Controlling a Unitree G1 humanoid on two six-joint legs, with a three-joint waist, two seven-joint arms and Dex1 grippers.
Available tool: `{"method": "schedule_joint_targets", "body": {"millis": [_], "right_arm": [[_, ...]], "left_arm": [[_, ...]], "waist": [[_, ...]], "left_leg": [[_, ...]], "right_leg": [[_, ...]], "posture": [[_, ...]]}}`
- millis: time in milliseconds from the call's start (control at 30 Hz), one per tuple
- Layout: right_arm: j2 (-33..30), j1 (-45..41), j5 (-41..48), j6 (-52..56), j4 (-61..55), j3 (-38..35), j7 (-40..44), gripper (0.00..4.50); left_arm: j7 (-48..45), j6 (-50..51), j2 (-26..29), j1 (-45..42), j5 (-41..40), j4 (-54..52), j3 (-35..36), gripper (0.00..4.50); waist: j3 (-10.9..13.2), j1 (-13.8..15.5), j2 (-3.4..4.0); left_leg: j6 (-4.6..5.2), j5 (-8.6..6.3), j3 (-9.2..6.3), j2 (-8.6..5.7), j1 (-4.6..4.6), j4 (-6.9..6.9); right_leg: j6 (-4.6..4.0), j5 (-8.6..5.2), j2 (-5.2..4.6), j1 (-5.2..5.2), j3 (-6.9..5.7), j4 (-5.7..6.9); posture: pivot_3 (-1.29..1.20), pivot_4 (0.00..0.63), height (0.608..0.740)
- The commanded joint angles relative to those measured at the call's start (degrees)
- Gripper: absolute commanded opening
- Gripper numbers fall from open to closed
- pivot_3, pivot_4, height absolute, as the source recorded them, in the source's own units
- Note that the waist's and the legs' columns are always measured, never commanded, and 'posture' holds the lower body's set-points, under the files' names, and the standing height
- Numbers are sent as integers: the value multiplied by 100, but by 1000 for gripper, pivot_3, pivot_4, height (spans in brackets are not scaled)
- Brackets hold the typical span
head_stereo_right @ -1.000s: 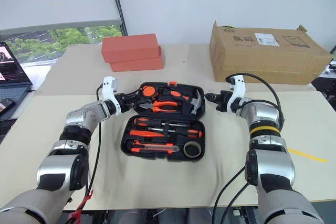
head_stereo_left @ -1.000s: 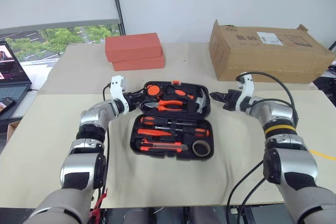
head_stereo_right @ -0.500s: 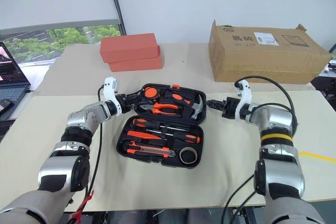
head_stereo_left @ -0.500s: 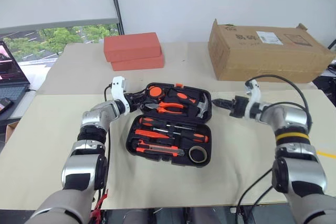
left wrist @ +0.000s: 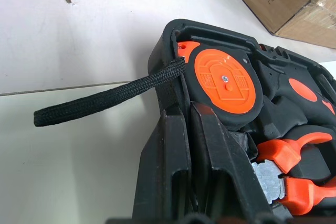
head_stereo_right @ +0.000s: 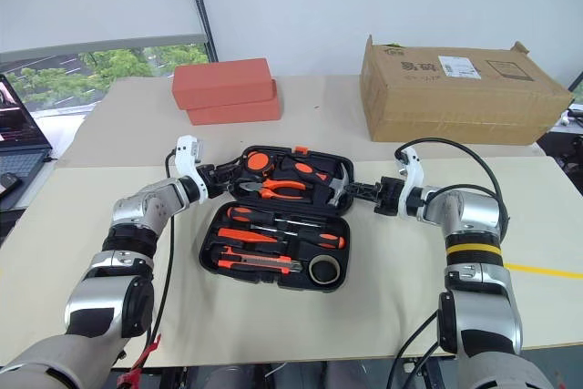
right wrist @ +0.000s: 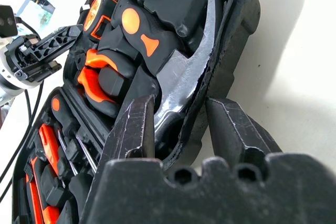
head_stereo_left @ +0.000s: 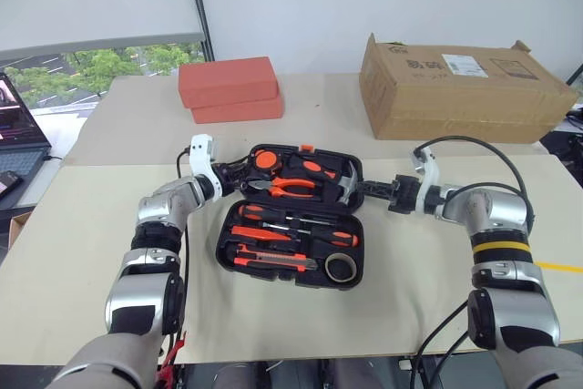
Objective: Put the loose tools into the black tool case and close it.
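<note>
Both grippers at the open case lid

The black tool case (head_stereo_left: 291, 220) lay open on the table (head_stereo_left: 82, 252), tools slotted inside. The left wrist view showed the left gripper (left wrist: 191, 124) clamped shut on the lid's edge beside an orange tape measure (left wrist: 226, 80). The right wrist view showed the right gripper (right wrist: 181, 116) with fingers parted astride the lid wall by the hammer (right wrist: 186, 77). The cardboard box (head_stereo_left: 465, 84) bore an unreadable label

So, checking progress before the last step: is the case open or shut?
Open. The case lies spread flat on the table, both halves facing up, with screwdrivers and tape ring showing in their slots.
</note>
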Motion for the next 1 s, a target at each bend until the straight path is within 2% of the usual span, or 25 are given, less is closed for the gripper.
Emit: {"method": "schedule_joint_targets", "body": {"millis": [33,67,100,367,433,467,533,633,800,1000], "right_arm": [[27,-92,178,-47,-163,-100,-3,361],[31,-103,176,-64,-142,-117,-21,76],[35,-109,171,-73,-134,-126,-48,8],[62,-176,133,-178,-18,-156,-133,8],[62,-191,126,-193,-2,-155,-139,0],[61,-198,119,-209,11,-146,-134,0],[63,-217,112,-232,36,-136,-125,0],[63,-239,92,-273,72,-117,-111,0],[64,-281,65,-334,127,-90,-93,0],[74,-248,70,-346,85,-80,-90,0]], "left_arm": [[-4,7,76,8,-7,-161,45,0],[-4,5,76,8,-7,-163,44,0],[-17,2,74,22,-16,-186,49,0],[-494,221,147,183,-346,-530,207,0],[-552,313,199,248,-440,-679,255,754],[-558,208,244,292,-390,-728,237,951],[-709,270,360,346,-419,-746,259,1658],[-1099,515,561,382,-584,-695,325,2827],[-1468,571,873,331,-494,-422,217,2827],[-1831,638,867,122,-323,-124,-98,2827]], "waist": [[0,-2,0],[0,-1,0],[0,2,0],[0,-1,0],[0,6,-1],[0,13,0],[0,20,-1],[0,14,-1],[0,15,-1],[0,19,-1]], "left_leg": [[0,0,0,0,0,0],[0,0,0,0,0,0],[0,0,0,0,0,0],[0,0,0,0,0,0],[0,0,0,0,-1,1],[0,0,0,0,-2,1],[0,0,-1,-1,-5,1],[0,0,-1,0,-5,1],[0,0,-1,-1,-4,1],[1,0,-1,-2,-6,2]], "right_leg": [[0,0,0,0,0,0],[0,0,0,-1,0,0],[0,0,1,0,0,0],[0,0,1,0,0,-1],[0,0,0,0,-1,-1],[0,0,0,0,-2,-1],[0,0,-1,0,-4,-2],[0,0,0,-1,-4,-2],[0,0,0,0,-5,-2],[0,0,0,0,-7,-2]], "posture": [[0,150,712],[0,150,712],[0,150,712],[0,150,712],[0,150,712],[0,150,712],[0,150,712],[0,150,712],[0,150,712],[0,150,712]]}}
